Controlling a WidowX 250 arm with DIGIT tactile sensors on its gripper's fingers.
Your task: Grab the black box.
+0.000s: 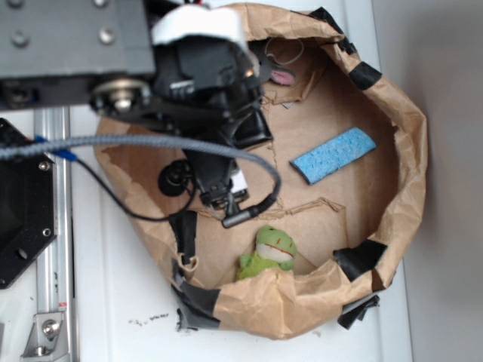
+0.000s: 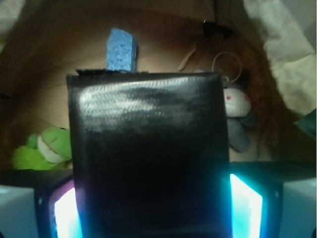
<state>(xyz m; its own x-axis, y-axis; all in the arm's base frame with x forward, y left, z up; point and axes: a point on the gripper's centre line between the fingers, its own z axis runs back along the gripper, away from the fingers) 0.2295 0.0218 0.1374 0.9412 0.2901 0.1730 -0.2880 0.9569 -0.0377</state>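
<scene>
Arm (image 1: 204,68): black housings, white cap on top, silver screws. Grey braided cable (image 1: 151,142) and thin black cable looped alongside. Gripper (image 2: 148,208): pale fingers (image 2: 247,208), inner faces glowing cyan.

Glossy black box (image 2: 148,153), faintly woven sheen; crumpled matt brown paper bag (image 1: 392,113); porous blue sponge (image 1: 333,154); fuzzy green plush frog (image 1: 268,253); smooth white bench (image 1: 113,302).

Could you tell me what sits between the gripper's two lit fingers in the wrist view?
The black box fills the whole gap between the fingers of the gripper; nothing else sits there.
</scene>
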